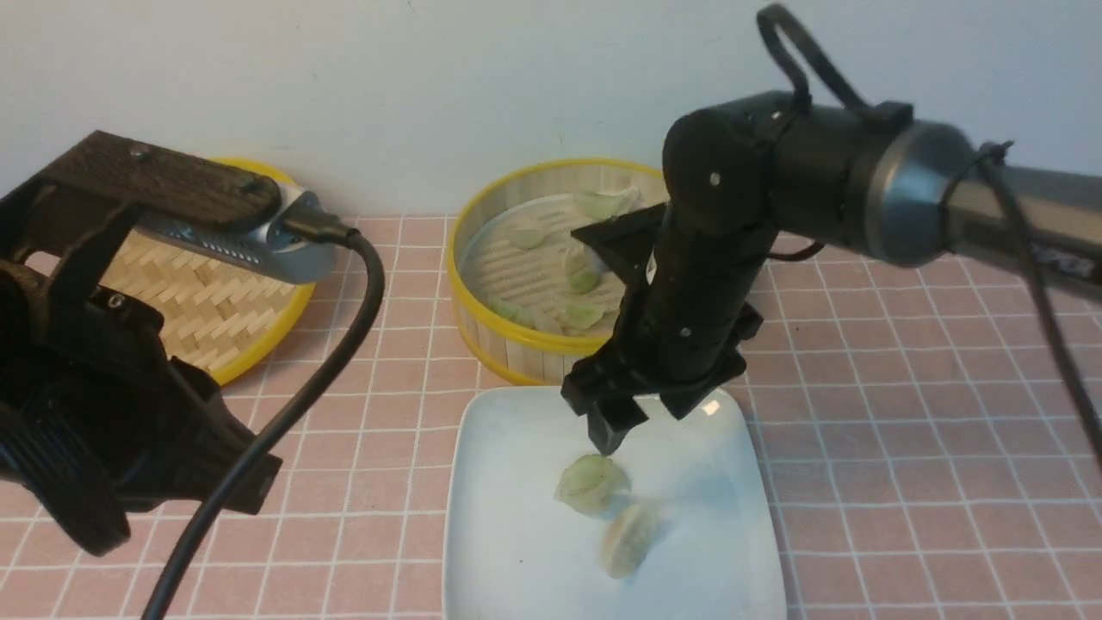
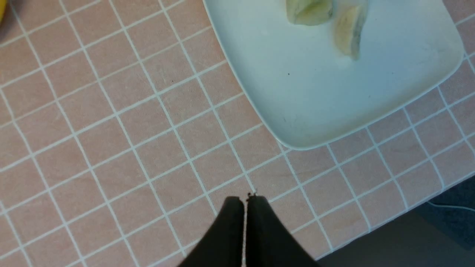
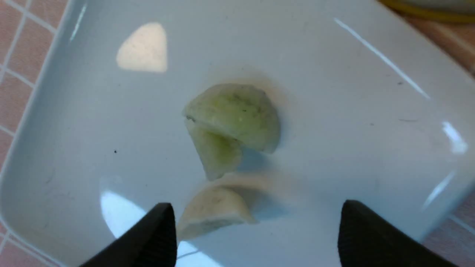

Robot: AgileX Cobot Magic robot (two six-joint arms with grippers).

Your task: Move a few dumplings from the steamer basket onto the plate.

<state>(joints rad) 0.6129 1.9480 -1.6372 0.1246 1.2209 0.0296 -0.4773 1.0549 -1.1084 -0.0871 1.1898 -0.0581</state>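
On the white square plate [image 1: 516, 534] lie two dumplings, a green one [image 1: 591, 484] and a cream one [image 1: 627, 539]. My right gripper [image 1: 641, 422] hangs just above them, open and holding nothing. In the right wrist view the green dumpling [image 3: 233, 122] rests ahead of the gripper [image 3: 258, 213], and the cream dumpling [image 3: 211, 211] lies on the plate [image 3: 352, 122] close to one fingertip [image 3: 161, 230]. Behind the plate stands the steamer basket [image 1: 482, 267] with several dumplings [image 1: 583, 280] inside. My left gripper [image 2: 245, 200] is shut and empty over the tiles, beside the plate [image 2: 315, 104].
The woven yellow-rimmed lid [image 1: 207, 301] lies at the back left, partly hidden by my left arm [image 1: 112, 413]. Pink tiled cloth [image 1: 904, 413] covers the table. The table's near edge [image 2: 389, 230] shows in the left wrist view.
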